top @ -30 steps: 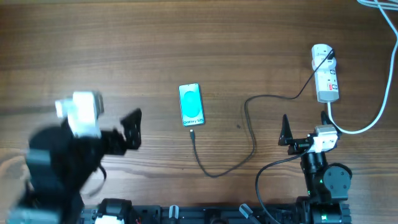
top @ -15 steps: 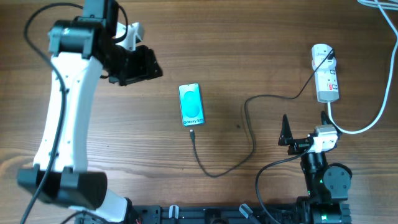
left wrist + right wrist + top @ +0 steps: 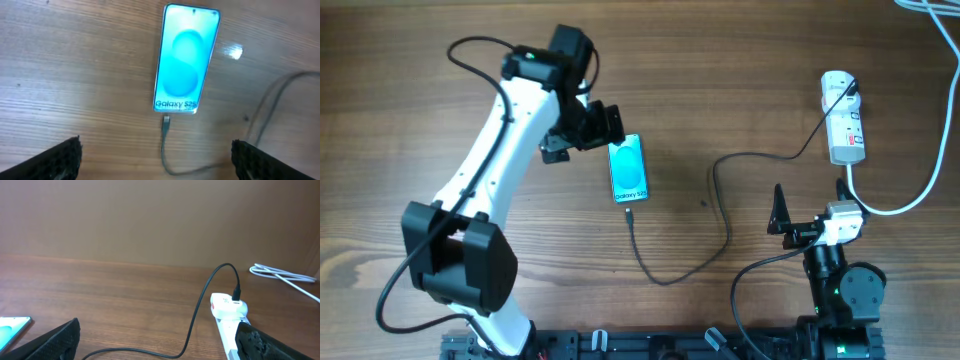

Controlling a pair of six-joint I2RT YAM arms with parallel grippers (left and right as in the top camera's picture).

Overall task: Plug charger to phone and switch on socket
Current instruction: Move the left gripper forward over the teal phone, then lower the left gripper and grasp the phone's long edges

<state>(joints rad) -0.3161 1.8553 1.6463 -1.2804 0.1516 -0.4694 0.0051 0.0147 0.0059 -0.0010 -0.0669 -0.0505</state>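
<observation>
- The left pincer [image 3: 582,135] hangs just off the upper-left corner of the phone [image 3: 628,168], a little left of frame centre in the overhead view. Its fingers [image 3: 60,157] stand wide apart with nothing between them.
- The phone lies flat on the wooden worktop [image 3: 740,60], teal screen up, with the dark text at its lower end.
- The charger [image 3: 163,142] is a thin black cable. Its connector tip [image 3: 166,120] sits just below the phone's lower edge, not plugged in.
- From there the cable loops down, swings right and climbs to the socket [image 3: 843,120] at the upper right, where a black plug [image 3: 850,90] sits in its top end.
- A thicker white cable [image 3: 920,190] leaves the socket's lower end and curves off to the right edge.
- The right pincer [image 3: 810,200] sits at the lower right, below the socket and apart from it, jaws spread and empty.
</observation>
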